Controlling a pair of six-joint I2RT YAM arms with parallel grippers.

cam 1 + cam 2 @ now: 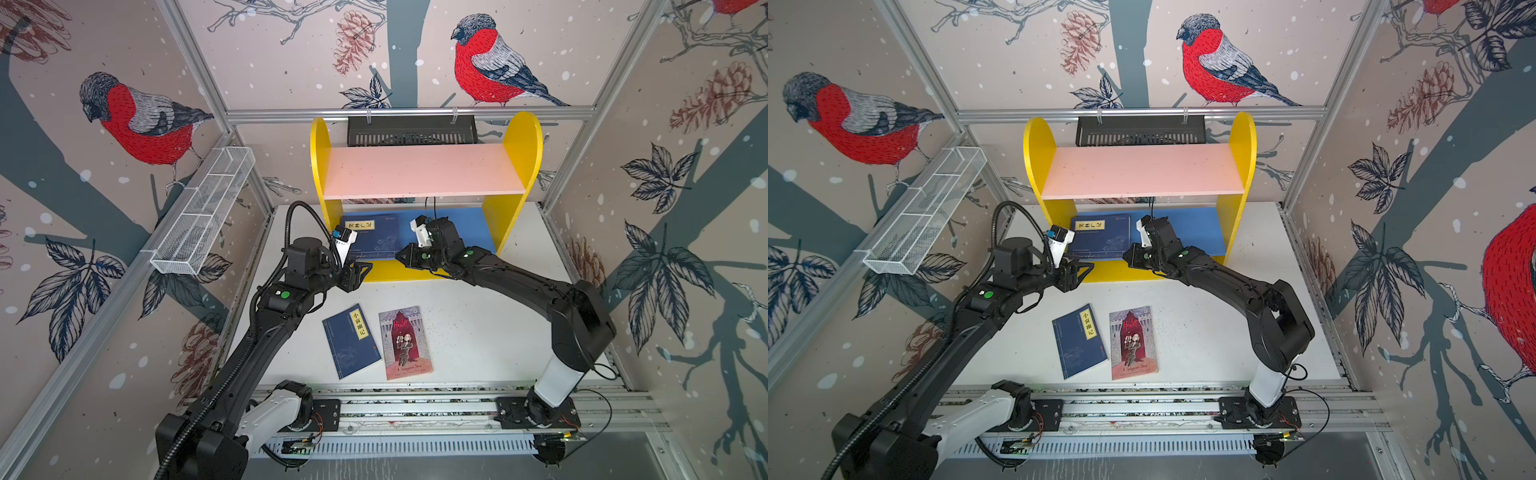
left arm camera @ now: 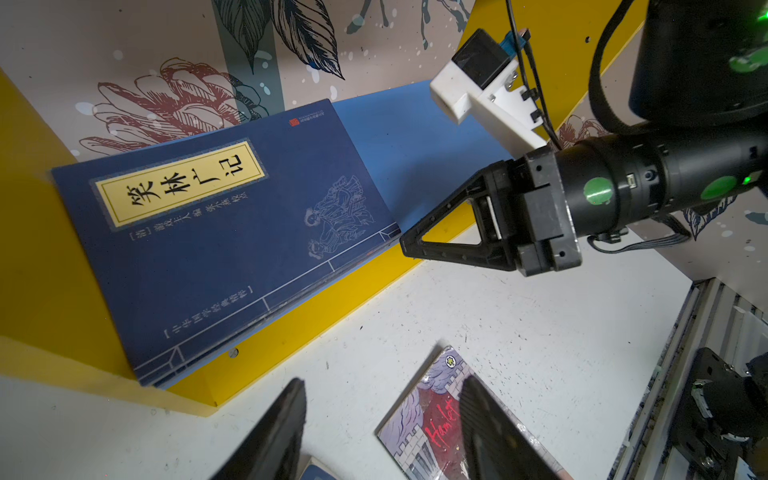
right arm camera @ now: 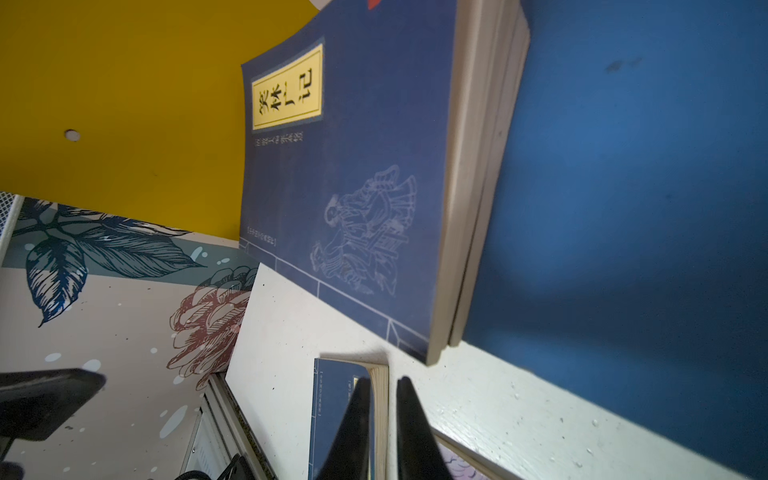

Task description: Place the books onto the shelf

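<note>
Now; shelf book (image 1: 370, 237): 笑林广记; table book (image 1: 351, 343): 小窗幽记; red cover (image 1: 405, 345): Hamlet

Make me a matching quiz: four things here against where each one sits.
Things:
1. Hamlet book
2. navy book pile
3. white mesh tray
4. black slotted basket

Places:
A. along the left-hand wall
B. on the shelf, on its blue lower board
C. hung on the back rail, behind the shelf
D. flat on the white table

Pairs: 1-D, 2-B, 3-A, 4-C

hamlet book (image 2: 434, 419) cut off; stacked books (image 3: 471, 187) count unclear
</note>
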